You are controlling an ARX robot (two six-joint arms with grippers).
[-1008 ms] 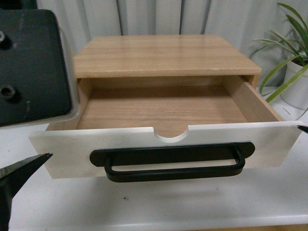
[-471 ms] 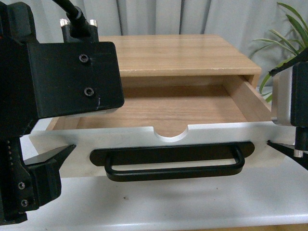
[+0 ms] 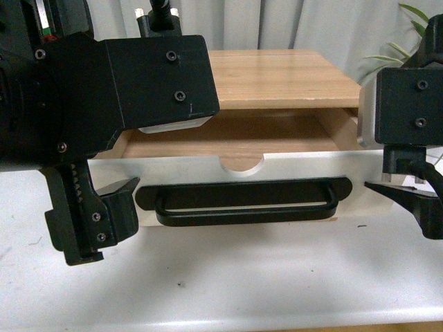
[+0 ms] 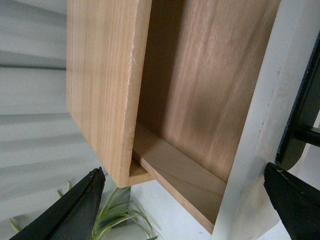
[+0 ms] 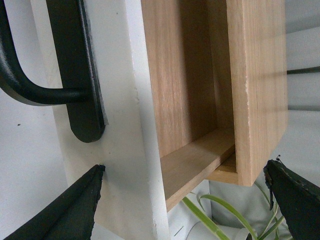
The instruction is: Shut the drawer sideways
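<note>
Drawer sticks partway out of wooden case, on the white surface, front panel nearest | left tool spread wide, bracketing panel's left end | right tool spread wide at right end | progress: nothing pinched, gap open, the push toward the far side looks not yet finished

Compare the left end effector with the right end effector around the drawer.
The left end effector sits at the left end of the drawer; the right end effector sits at its right end. In the front view the left one looms large and hides the left part of the cabinet; the right one shows smaller, cut off by the picture's edge. Shared: both are black and open wide, each with one finger in front of the drawer.
</note>
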